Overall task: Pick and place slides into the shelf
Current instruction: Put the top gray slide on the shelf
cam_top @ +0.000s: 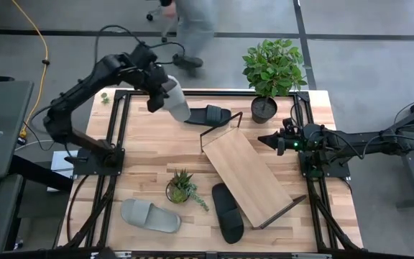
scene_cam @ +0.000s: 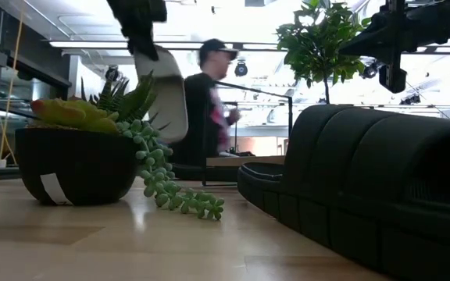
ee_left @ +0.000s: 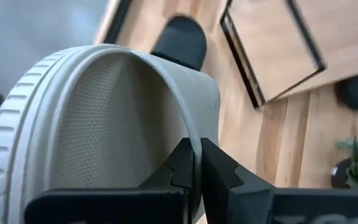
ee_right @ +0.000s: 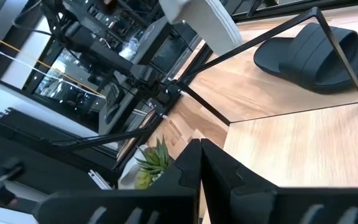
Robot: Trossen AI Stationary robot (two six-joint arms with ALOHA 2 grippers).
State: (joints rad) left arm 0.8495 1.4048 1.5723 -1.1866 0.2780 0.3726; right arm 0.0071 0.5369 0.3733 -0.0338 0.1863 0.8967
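The left claw (cam_top: 165, 92) is clamped on the strap of a grey slide (cam_top: 176, 101), holding it up off the worktop (cam_top: 149, 162) near the far edge, toe hanging down. A black slide (cam_top: 210, 115) lies just beside it, against the far corner of the shelf (cam_top: 246, 169). The right claw (cam_top: 264, 139) hovers pinched together by the shelf's right side, holding nothing. Another grey slide (cam_top: 150, 215) and another black slide (cam_top: 227, 211) lie along the near edge.
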